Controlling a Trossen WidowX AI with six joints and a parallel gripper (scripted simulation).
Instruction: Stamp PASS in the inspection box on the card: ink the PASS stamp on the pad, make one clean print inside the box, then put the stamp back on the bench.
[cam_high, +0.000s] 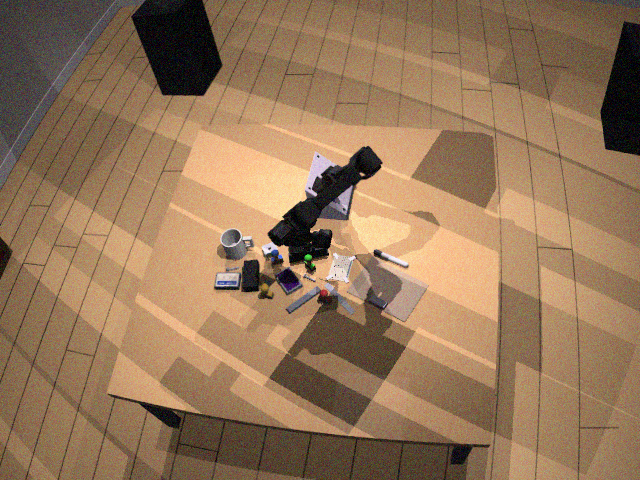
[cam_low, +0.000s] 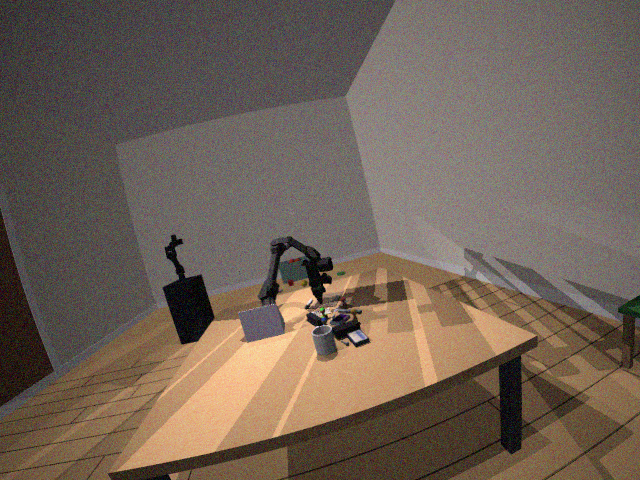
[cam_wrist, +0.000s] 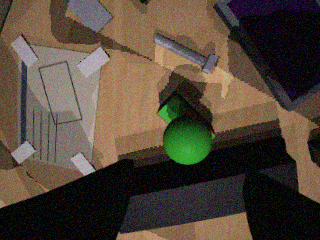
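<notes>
A stamp with a round green knob (cam_high: 308, 257) (cam_wrist: 188, 141) stands upright on the bench; its lettering cannot be read. The card (cam_high: 341, 267) (cam_wrist: 88, 95) lies flat, its corners held by white pieces. The inspection box (cam_wrist: 48, 95) is a thin outline that looks blank. The open ink pad (cam_high: 288, 280) (cam_wrist: 300, 55) is dark purple, on the stamp's other side from the card. My gripper (cam_high: 310, 245) (cam_low: 319, 300) (cam_wrist: 188, 175) points down, partly open with nothing between its fingers. The stamp is just beyond the fingertips in the wrist view, apart from them.
A black bar (cam_high: 309, 252) lies behind the green stamp. Blue (cam_high: 275, 253), red (cam_high: 324, 293) and yellow (cam_high: 265, 289) knobbed pieces stand nearby. A small bolt (cam_wrist: 182, 50) lies in front. A mug (cam_high: 234, 244) (cam_low: 324, 339), black block (cam_high: 250, 275), marker (cam_high: 391, 257) and translucent sheet (cam_high: 410, 295) lie around.
</notes>
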